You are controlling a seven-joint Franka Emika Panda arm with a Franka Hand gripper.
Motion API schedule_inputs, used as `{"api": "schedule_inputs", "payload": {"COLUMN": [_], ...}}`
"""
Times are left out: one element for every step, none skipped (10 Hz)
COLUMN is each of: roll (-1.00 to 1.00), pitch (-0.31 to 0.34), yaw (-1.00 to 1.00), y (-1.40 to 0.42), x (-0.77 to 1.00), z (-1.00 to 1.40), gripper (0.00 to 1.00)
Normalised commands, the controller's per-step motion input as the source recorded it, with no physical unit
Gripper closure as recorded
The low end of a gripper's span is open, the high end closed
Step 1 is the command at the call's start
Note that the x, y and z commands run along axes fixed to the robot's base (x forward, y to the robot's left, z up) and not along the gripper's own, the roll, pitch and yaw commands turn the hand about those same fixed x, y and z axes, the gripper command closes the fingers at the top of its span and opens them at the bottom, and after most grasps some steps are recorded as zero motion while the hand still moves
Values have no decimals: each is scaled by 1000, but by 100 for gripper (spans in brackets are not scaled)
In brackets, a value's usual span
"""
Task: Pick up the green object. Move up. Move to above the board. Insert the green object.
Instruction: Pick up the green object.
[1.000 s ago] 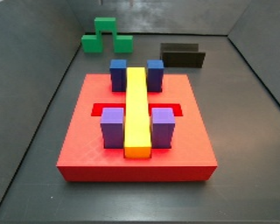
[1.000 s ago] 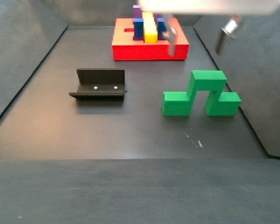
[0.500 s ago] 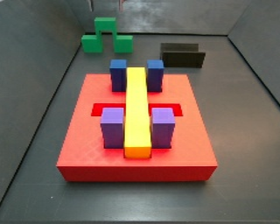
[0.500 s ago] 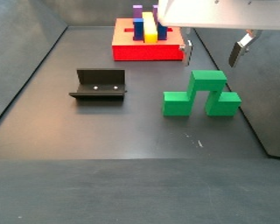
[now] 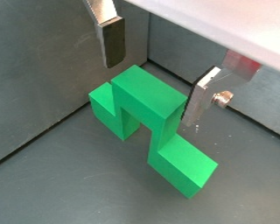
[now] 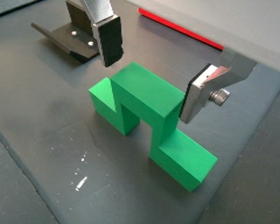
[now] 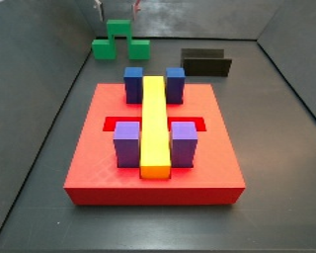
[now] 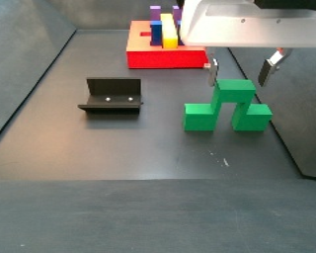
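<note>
In a side view the fixture (image 8: 111,96) stands at the left on the dark floor, the green object (image 8: 228,106) sits to its right, well apart from it, and the board (image 8: 168,49) lies far behind both, with its yellow bar (image 7: 154,121) and blue and purple blocks seated in it. The tool (image 8: 244,65) hangs just above the green object with its plates spread wide, one on each side of the taller centre block and neither touching it; both wrist views show the same open straddle (image 5: 154,72) over the piece (image 6: 149,114). The piece looks rigid and light, with a plain matte surface that should not slip, so my judgement is that the flat side faces of the centre block are the place to clamp, leaving both cube legs free below for the slots. Much of the arm is cut off by a pale blurred housing, and the target slot on the board cannot be picked out from here.
</note>
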Motion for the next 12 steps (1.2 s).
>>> {"api": "schedule_inputs", "payload": {"roll": [0, 0, 0, 0, 0, 0, 0, 0, 0, 0, -1, -9], "pitch": [-31, -44, -36, -53, -46, -46, -46, -43, -57, -60, -60, -69], "yaw": [0, 0, 6, 20, 17, 0, 0, 0, 0, 0, 0, 0], "y": [29, 86, 91, 57, 34, 0, 0, 0, 0, 0, 0, 0], "x": [0, -60, 0, 0, 0, 0, 0, 0, 0, 0, 0, 0], "z": [-249, -277, -294, -266, -251, -243, -234, -214, -180, -166, -149, -146], "gripper": [0, 0, 0, 0, 0, 0, 0, 0, 0, 0, 0, 0]}}
